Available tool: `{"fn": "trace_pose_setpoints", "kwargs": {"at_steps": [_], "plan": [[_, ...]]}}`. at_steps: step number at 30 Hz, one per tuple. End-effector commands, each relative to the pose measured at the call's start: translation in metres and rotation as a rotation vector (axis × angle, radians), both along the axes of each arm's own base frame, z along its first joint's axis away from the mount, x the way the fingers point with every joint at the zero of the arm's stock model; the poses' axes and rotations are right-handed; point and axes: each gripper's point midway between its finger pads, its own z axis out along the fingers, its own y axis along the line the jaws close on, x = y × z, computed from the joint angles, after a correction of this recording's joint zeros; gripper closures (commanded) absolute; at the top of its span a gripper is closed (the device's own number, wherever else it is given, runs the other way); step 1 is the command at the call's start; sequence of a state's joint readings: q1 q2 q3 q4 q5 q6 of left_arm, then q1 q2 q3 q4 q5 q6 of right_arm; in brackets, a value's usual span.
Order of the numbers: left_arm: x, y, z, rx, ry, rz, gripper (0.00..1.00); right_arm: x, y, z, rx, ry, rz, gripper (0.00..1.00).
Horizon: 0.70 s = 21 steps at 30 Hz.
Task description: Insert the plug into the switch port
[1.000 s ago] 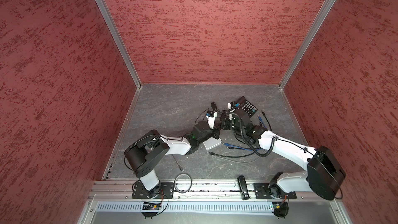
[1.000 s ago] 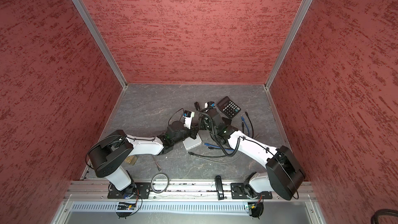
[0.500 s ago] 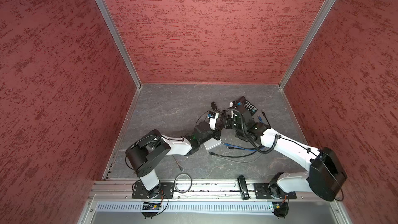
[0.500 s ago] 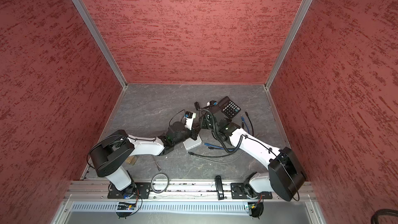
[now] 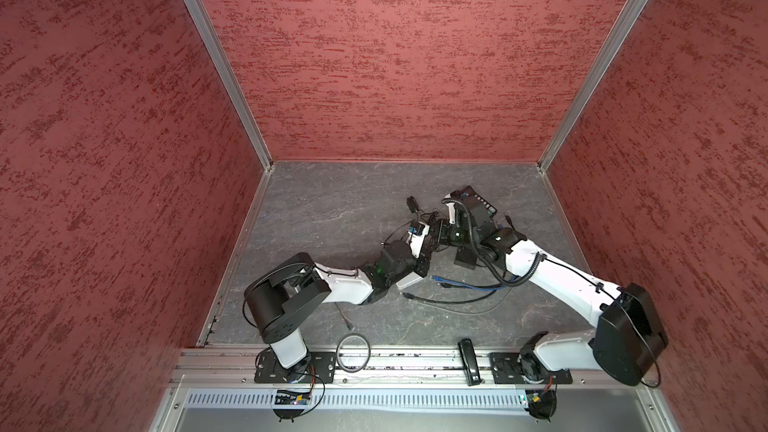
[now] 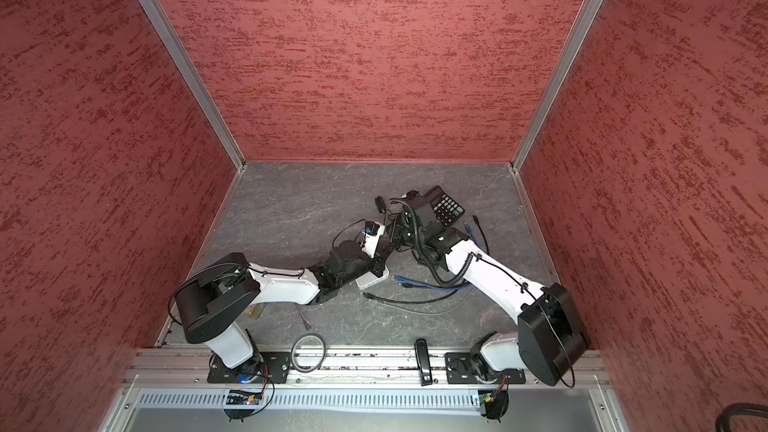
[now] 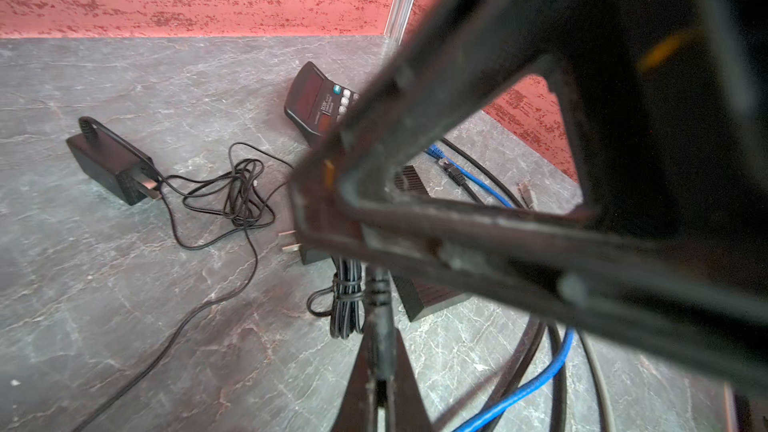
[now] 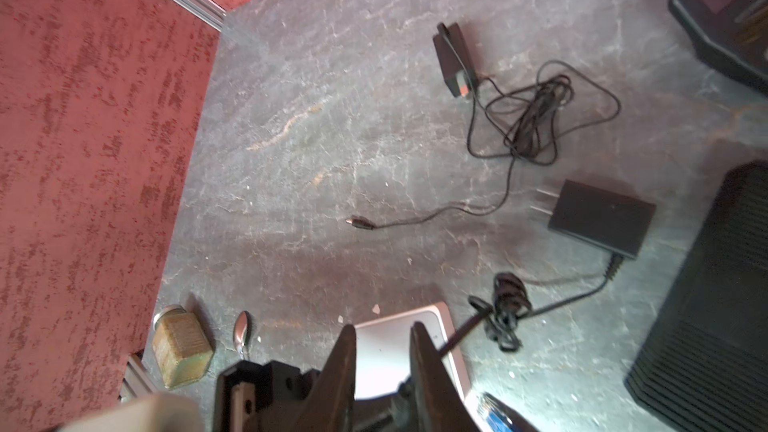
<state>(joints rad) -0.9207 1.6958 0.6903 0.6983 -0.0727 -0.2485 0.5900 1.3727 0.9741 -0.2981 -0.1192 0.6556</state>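
The switch is a flat white box on the grey floor, also in a top view; its port is hidden. My left gripper is shut on the black plug, whose cord leads to a tied bundle. In both top views the left gripper sits at the switch's far edge. My right gripper hangs part open high above the table, beyond the switch, nothing between its fingers. It meets the left one near the middle and fills the left wrist view as a blurred black frame.
A black calculator lies at the back right. Two black power adapters with thin cords, a ribbed black box, and blue and black cables crowd the right. A jar and spoon lie near the left wall.
The right gripper's jaws have parted from shut, and its forearm has shifted slightly toward the back wall. The left arm has shifted slightly right and toward the front, still gripping the plug.
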Motion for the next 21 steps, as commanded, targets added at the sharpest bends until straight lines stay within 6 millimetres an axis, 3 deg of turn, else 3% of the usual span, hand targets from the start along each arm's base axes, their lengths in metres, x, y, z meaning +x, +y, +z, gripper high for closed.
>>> {"fn": "trace_pose_setpoints", "kwargs": {"at_steps": [1, 8, 21], "plan": [[0.003, 0.001, 0.002, 0.020, -0.031, 0.016, 1.00, -0.009, -0.009, -0.002, -0.024, 0.033, -0.011, 0.75], [0.003, 0.002, 0.000, 0.029, -0.030, 0.016, 1.00, -0.014, -0.018, 0.002, -0.047, 0.025, -0.024, 0.75], [0.000, -0.001, 0.001, 0.025, -0.028, -0.008, 1.00, -0.010, 0.001, -0.011, -0.001, 0.057, 0.023, 0.77]]}}
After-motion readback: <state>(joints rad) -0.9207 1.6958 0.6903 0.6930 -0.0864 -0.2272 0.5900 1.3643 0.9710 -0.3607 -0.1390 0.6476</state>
